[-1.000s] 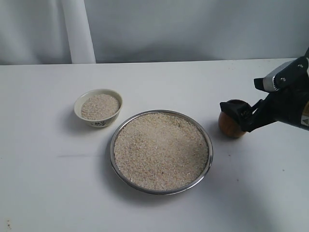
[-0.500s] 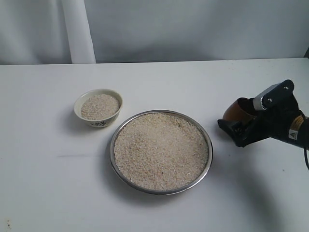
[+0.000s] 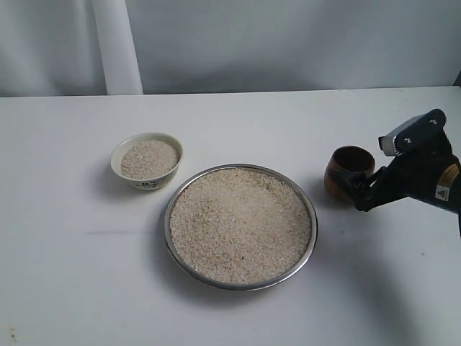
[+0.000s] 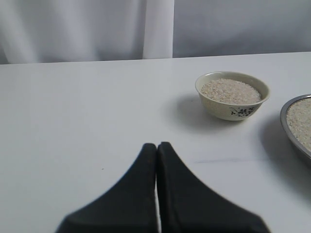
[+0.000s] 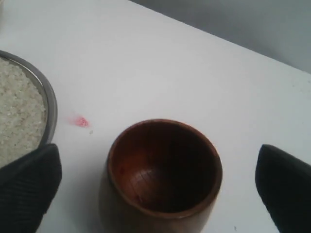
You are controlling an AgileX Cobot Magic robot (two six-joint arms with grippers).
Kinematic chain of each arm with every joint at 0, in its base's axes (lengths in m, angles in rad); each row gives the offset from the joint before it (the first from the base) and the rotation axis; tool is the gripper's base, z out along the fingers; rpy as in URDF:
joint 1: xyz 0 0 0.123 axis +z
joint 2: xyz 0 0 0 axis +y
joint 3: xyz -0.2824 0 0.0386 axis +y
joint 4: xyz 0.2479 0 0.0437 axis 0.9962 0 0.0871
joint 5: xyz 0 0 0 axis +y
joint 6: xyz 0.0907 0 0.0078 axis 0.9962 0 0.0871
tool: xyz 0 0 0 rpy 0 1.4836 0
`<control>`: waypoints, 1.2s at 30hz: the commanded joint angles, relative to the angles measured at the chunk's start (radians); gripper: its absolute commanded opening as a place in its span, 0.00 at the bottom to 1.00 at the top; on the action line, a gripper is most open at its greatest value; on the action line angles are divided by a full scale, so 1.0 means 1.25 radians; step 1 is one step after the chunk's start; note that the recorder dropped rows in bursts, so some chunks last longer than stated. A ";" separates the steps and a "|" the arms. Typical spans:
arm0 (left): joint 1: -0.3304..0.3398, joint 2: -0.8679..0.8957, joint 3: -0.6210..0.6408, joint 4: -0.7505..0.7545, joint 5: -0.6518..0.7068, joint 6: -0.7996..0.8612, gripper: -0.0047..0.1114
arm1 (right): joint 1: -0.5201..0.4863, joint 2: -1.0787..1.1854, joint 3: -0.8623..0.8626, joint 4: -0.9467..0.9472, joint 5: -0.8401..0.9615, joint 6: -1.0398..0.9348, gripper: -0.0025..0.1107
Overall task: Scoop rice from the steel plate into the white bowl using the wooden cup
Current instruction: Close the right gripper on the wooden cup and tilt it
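Wooden cup stands mouth up on the bench, empty, just beside the rice-filled steel plate. Right pincer is spread wide, one finger on either side of the cup, not clamping. Left pincer is pressed together.

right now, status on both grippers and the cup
Left gripper shut, empty. Right gripper open, straddling the upright, empty wooden cup, not gripping. Small pink spot between cup and steel plate.
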 commanded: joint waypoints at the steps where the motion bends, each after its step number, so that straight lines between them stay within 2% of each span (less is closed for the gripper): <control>1: -0.005 -0.002 0.001 0.000 -0.003 -0.002 0.04 | -0.001 -0.006 0.002 0.023 0.025 -0.025 0.95; 6: -0.005 -0.002 0.001 0.000 -0.003 -0.002 0.04 | -0.001 0.011 0.002 0.023 0.018 -0.024 0.95; 14: -0.005 -0.002 0.001 0.000 -0.003 0.000 0.04 | -0.001 0.105 0.002 0.110 -0.096 -0.059 0.95; 36: -0.005 -0.002 0.001 0.000 -0.003 0.000 0.04 | -0.001 0.181 -0.039 0.064 -0.099 -0.070 0.95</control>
